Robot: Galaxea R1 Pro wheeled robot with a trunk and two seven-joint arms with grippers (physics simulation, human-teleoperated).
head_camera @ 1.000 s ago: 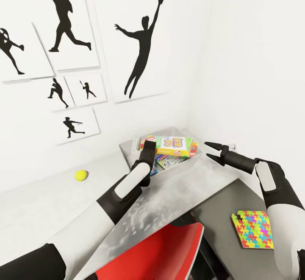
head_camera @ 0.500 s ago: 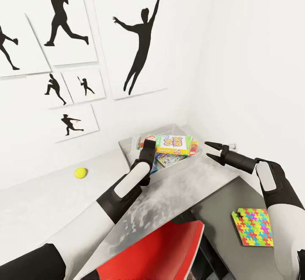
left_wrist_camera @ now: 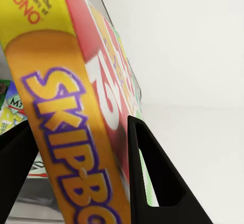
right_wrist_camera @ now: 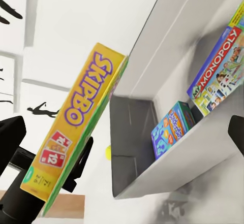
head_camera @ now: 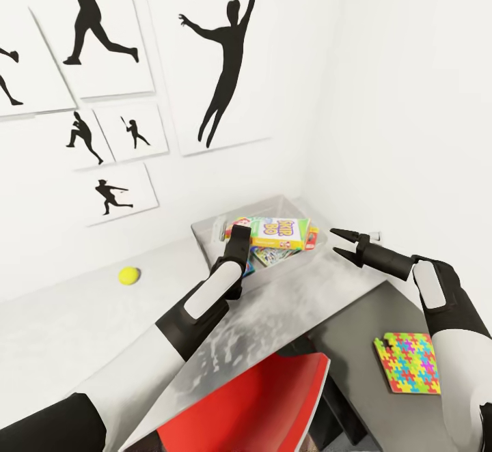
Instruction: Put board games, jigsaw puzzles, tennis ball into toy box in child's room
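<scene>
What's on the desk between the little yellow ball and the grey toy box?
Nothing: in the head view the light grey table is bare between the tennis ball and the toy box.

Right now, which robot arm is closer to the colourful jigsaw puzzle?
The right. The right pincer hangs above the desk beyond the jigsaw puzzle; the left pincer is far across, holding the Skip-Bo box over the toy box.

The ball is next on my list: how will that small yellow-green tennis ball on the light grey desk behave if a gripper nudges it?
The small yellow-green tennis ball would probably roll away: it is round and sits on the flat light grey desk top with nothing beside it. It looks small and likely light, so open fingers should close around it, not push it.
</scene>
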